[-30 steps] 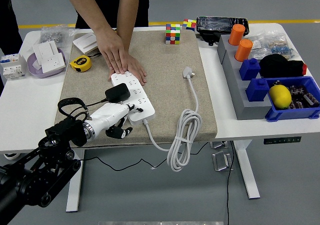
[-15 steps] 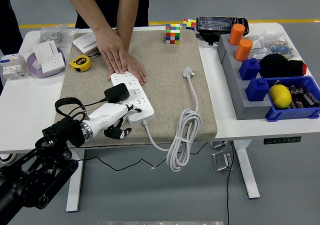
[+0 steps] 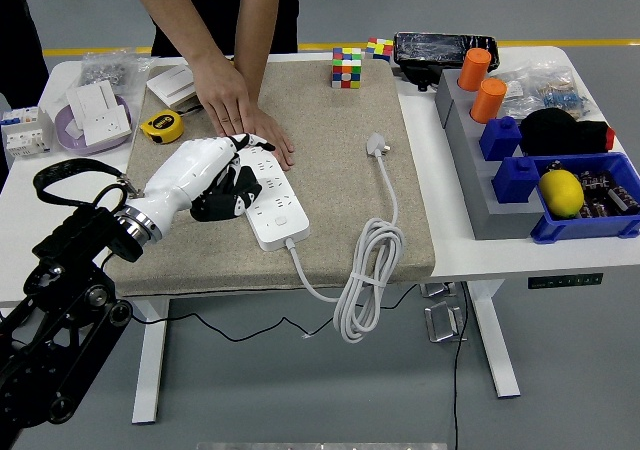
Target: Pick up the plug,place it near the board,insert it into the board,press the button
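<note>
Hovering over the white power strip (image 3: 268, 198), the left hand (image 3: 205, 175) has let go of the black plug (image 3: 225, 200), which sits in the strip's left-hand sockets. A person's hands (image 3: 240, 120) press on the strip's far end at 12 o'clock. Insertion appears to be done. The next move calls for drawing the hand back, leaving the plug in the strip.

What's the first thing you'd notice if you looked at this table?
Probably the white robot hand on the tan mat, reaching over a white power strip with a black plug under its fingers. A person's hands press on the strip's far end. At the right, a yellow lemon sits in a blue bin.
</note>
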{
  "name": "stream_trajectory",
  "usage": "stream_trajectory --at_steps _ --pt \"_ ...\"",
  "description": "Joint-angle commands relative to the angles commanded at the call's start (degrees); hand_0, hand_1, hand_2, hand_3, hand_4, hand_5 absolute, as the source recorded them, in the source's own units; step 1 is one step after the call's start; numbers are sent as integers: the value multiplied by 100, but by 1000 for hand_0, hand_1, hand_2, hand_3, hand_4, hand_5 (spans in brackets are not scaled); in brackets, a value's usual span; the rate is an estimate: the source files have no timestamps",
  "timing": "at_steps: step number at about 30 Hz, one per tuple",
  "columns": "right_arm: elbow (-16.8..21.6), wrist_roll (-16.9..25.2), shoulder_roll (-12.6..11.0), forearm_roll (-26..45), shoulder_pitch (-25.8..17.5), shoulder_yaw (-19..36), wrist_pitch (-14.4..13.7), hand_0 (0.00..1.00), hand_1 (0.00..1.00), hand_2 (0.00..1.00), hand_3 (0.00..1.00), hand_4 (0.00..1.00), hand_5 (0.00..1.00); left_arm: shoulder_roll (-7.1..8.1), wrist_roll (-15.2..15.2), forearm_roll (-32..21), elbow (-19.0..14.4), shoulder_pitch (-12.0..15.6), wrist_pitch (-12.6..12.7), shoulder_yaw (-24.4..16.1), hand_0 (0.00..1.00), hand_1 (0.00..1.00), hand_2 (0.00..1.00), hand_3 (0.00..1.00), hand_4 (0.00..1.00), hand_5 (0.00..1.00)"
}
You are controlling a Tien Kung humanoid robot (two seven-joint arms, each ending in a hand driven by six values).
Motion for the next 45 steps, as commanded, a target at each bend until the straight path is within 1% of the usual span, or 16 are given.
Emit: stream_trajectory --at_steps 1,3,5,6,12,13,18,19,31,34,36,37,39,42,43,45 --pt "0 0 2 0 -3 3 1 812 762 731 751 998 998 -61 -19 -261 -120 41 73 -107 257 151 237 650 629 173" --pt "-1 -2 5 -2 -4 4 2 812 762 731 751 998 998 -171 -54 -745 -274 93 177 -302 257 151 237 650 629 173" --pt "-2 -2 12 -1 -8 5 3 812 762 731 751 998 998 -255 -32 -1229 -313 125 132 -472 257 151 237 650 629 173" --pt "-2 -2 14 -3 -8 6 3 813 761 731 750 998 998 -288 17 -1490 -264 137 70 -559 538 617 588 625 998 457" --pt "3 -21 22 -43 -2 48 14 813 761 731 750 998 998 -407 566 -2905 301 267 -495 -938 538 617 588 625 998 457" --pt "1 -21 23 -40 -5 46 15 812 760 731 750 998 998 -432 661 -3166 362 305 -557 -985 998 998 998 907 998 817" --pt "-7 -21 21 -14 -27 26 19 812 760 731 750 998 998 -515 874 -4329 498 432 -666 -1151 998 998 998 907 998 817" --pt "-8 -21 19 -11 -28 24 20 813 760 731 750 998 998 -525 897 -4552 506 445 -679 -1180 998 998 998 998 998 929" --pt "-1 -16 27 -20 -21 6 23 812 760 731 750 998 998 -575 986 -7494 555 481 -645 -1362 998 998 998 998 998 957" --pt "-4 -18 24 -11 -30 -2 23 812 760 731 750 998 998 -569 982 -7971 543 504 -635 -1361 998 998 998 998 998 957" --pt "-4 -18 22 -6 -35 -10 23 812 760 731 750 998 998 -544 970 -7803 507 515 -650 -1353 998 998 998 998 998 957" --pt "-5 -19 21 -4 -37 -13 22 812 760 731 750 998 998 -522 970 -7612 479 517 -664 -1344 998 998 998 998 998 822" --pt "-4 -20 20 -7 -39 -11 22 812 760 731 750 998 998 -466 1009 -7166 395 520 -724 -1308 998 998 998 998 998 822" --pt "-3 -21 20 -5 -39 -18 21 812 760 731 750 998 998 -325 917 -6438 161 510 -902 -1125 998 998 998 998 998 822" --pt "-3 -21 20 -7 -39 -16 20 812 760 731 750 998 998 -297 890 -6215 114 504 -937 -1082 720 683 682 998 998 433" --pt "-1 -22 18 -8 -32 -20 18 812 760 731 750 998 998 -207 713 -5731 -21 467 -1004 -916 720 683 682 998 998 433"
